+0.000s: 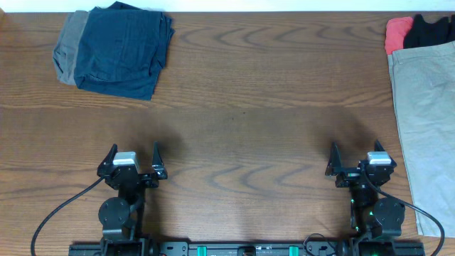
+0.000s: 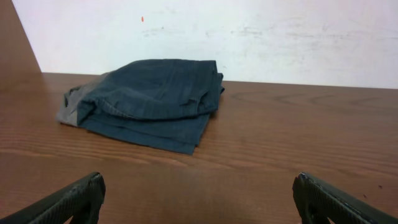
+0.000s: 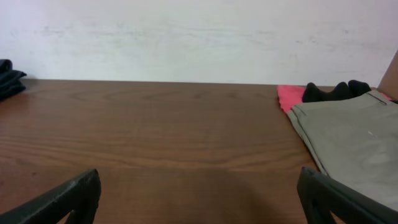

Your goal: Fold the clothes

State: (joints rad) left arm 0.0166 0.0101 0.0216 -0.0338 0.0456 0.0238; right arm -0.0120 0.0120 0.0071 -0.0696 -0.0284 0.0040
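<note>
A folded navy garment (image 1: 124, 46) lies on a grey piece (image 1: 69, 44) at the far left of the table; it also shows in the left wrist view (image 2: 155, 99). Khaki-beige shorts (image 1: 426, 121) lie flat along the right edge, also in the right wrist view (image 3: 351, 140). A red piece (image 1: 397, 32) and a black piece (image 1: 432, 30) lie behind them. My left gripper (image 1: 133, 158) is open and empty near the front edge. My right gripper (image 1: 357, 158) is open and empty, just left of the shorts.
The wooden table (image 1: 242, 121) spreads between the two piles. A white wall (image 2: 249, 31) stands behind the table's far edge. The arm bases and cables sit at the front edge.
</note>
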